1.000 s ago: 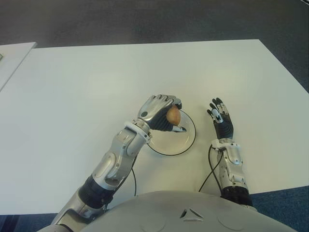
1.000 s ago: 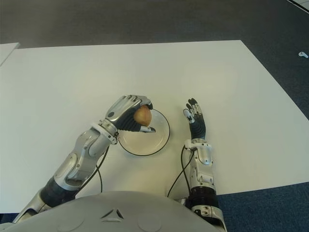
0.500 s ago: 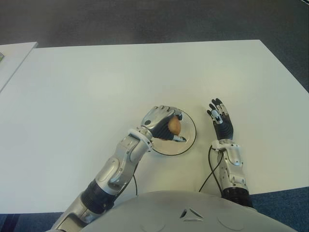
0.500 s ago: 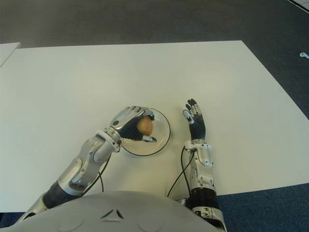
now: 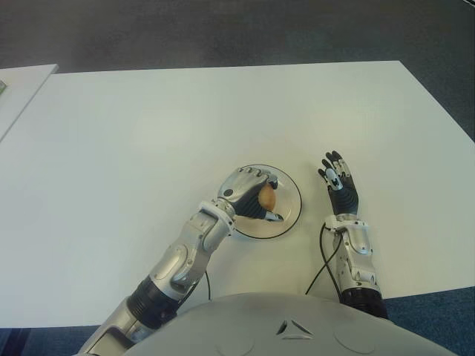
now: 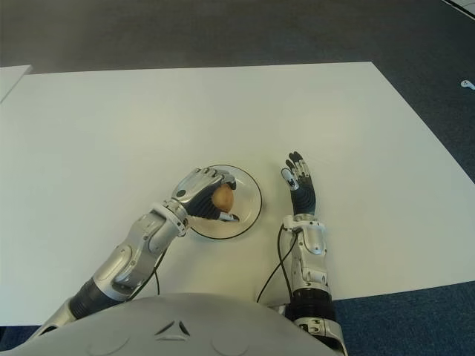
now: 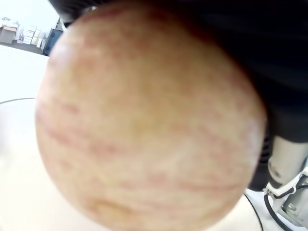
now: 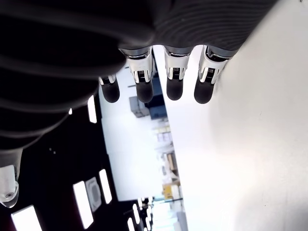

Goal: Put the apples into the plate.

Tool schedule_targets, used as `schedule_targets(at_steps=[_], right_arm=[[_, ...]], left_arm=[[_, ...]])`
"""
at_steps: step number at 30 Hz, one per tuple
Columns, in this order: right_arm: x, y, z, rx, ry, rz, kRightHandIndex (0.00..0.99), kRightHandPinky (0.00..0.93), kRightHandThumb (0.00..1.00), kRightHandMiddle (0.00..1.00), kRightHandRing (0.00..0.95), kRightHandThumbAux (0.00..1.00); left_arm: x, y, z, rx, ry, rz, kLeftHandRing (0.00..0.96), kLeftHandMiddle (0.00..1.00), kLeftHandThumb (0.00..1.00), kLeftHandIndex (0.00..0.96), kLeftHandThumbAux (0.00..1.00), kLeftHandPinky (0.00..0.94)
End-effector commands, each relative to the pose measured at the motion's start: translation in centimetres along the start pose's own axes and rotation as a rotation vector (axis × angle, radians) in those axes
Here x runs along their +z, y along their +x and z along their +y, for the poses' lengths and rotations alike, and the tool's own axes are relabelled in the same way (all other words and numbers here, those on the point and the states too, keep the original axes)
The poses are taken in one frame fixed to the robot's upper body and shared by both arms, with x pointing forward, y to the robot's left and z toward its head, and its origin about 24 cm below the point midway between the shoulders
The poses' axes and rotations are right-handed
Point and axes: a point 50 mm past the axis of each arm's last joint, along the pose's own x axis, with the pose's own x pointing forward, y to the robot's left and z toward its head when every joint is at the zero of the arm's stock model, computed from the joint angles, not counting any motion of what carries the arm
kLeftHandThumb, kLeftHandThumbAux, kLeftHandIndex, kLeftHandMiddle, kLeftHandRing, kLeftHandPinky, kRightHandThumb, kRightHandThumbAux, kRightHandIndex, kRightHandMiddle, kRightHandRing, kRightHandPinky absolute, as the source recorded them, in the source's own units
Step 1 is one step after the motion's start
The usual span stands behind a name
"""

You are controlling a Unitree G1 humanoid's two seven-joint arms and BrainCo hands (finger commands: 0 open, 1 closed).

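Big white table (image 5: 148, 126) fills most of what I'm looking down at, with dark grey carpet (image 5: 223, 30) past its far edge and a sliver of a 2nd white table (image 5: 18, 81) off to my left.

On the near-middle of the table sits 1 round white plate (image 5: 291, 194) with a thin dark rim. My left arm reaches in from the near-left corner, and my left hand (image 5: 249, 194) is right over the plate, covering its left half.

My right hand (image 5: 340, 184) is just to the right of the plate, not touching it, palm flat-ish, fingers (image 8: 174, 82) straight and spread, nothing in it. A black cable (image 5: 320, 259) loops along the table beside that forearm.

Smallest thing: 1 apple (image 5: 268, 197), yellowish with faint red streaks. My left fingers are curled around its far side, thumb on its near side, so it's gripped snug. It's over the plate's inner area; can't tell from here if it's touching the plate surface. In my left wrist view the apple (image 7: 144, 125) basically blocks everything.
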Motion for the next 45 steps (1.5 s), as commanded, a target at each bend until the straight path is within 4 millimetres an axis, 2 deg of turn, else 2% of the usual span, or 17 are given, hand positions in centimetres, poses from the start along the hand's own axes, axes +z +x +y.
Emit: schedule_targets(at_steps=[1, 11, 27, 32, 34, 35, 37, 38, 42, 45], right_arm=[[-2.72, -1.58, -0.27, -0.033, 0.014, 0.153, 0.004, 0.000, 0.125, 0.000, 0.000, 0.489], [-2.68, -1.62, -0.14, -0.031, 0.005, 0.153, 0.006, 0.000, 0.128, 0.000, 0.000, 0.478], [-2.73, -1.53, -0.12, -0.022, 0.004, 0.154, 0.010, 0.000, 0.123, 0.000, 0.000, 0.472], [-2.75, -1.48, -0.10, -0.023, -0.005, 0.153, 0.009, 0.000, 0.122, 0.000, 0.000, 0.472], [-2.75, -1.45, -0.07, -0.022, -0.010, 0.153, 0.010, 0.000, 0.121, 0.000, 0.000, 0.469], [-2.74, -1.45, -0.06, -0.021, -0.012, 0.153, 0.010, 0.000, 0.121, 0.000, 0.000, 0.469], [-2.72, -1.47, -0.03, -0.014, -0.014, 0.154, 0.010, 0.000, 0.123, 0.000, 0.000, 0.470], [-2.71, -1.47, -0.03, -0.012, -0.014, 0.154, 0.009, 0.000, 0.123, 0.000, 0.000, 0.471], [-2.73, -1.49, -0.06, -0.012, -0.011, 0.151, 0.009, 0.000, 0.122, 0.000, 0.000, 0.471], [-2.74, -1.50, -0.08, -0.013, -0.014, 0.148, 0.009, 0.000, 0.119, 0.000, 0.000, 0.468]], left_arm=[[-0.30, 0.12, -0.10, 0.017, -0.002, 0.019, 0.825, 0.527, 0.856, 0.405, 0.665, 0.761], [-0.45, 0.31, -0.27, 0.011, -0.026, 0.033, 0.824, 0.528, 0.856, 0.406, 0.665, 0.748], [-0.87, 0.58, -0.23, 0.094, 0.008, 0.009, 0.840, 0.531, 0.857, 0.409, 0.663, 0.804], [-0.84, 0.71, -0.02, 0.120, 0.046, -0.013, 0.774, 0.561, 0.855, 0.421, 0.658, 0.694], [-0.82, 0.69, 0.05, 0.115, 0.062, -0.019, 0.597, 0.531, 0.761, 0.423, 0.679, 0.527], [-0.83, 0.67, 0.08, 0.108, 0.066, -0.019, 0.571, 0.527, 0.747, 0.423, 0.682, 0.503], [-0.89, 0.53, 0.05, 0.095, 0.068, -0.017, 0.389, 0.406, 0.505, 0.373, 0.508, 0.340], [-0.90, 0.49, 0.04, 0.093, 0.068, -0.016, 0.333, 0.365, 0.428, 0.351, 0.460, 0.286], [-0.98, 0.51, 0.01, 0.096, 0.085, -0.012, 0.203, 0.247, 0.300, 0.269, 0.380, 0.177], [-1.02, 0.55, -0.04, 0.091, 0.090, -0.003, 0.095, 0.137, 0.209, 0.170, 0.329, 0.078]])
